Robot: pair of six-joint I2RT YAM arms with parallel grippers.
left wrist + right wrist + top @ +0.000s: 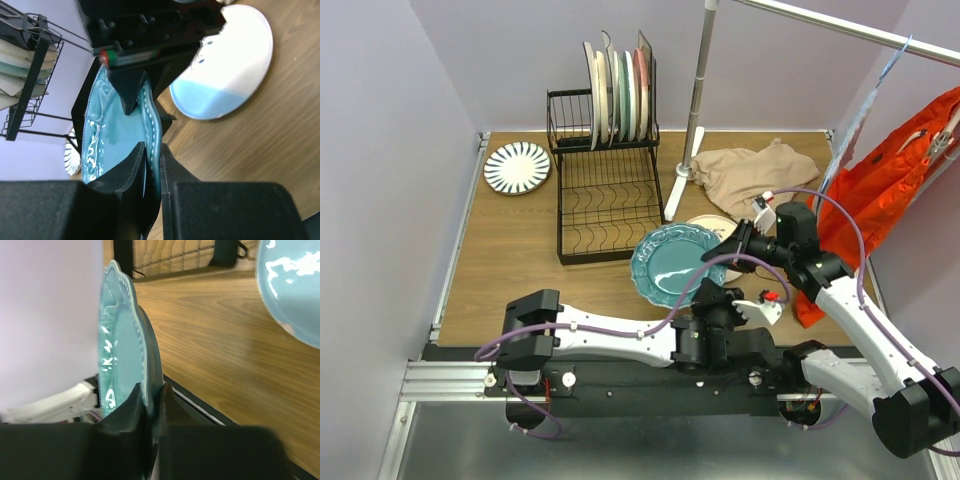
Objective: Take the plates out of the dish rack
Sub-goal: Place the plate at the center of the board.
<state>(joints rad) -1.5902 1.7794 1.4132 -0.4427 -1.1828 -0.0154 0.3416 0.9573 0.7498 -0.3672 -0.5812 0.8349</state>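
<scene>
Teal plate is clamped by left tool and right tool.

Right hand grips the tilted teal plate.

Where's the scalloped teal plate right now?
The scalloped teal ceramic plate is right of centre in the top view, just in front of the black wire dish rack, clamped by the left gripper and right gripper.

no legible text, labels or numbers
</scene>
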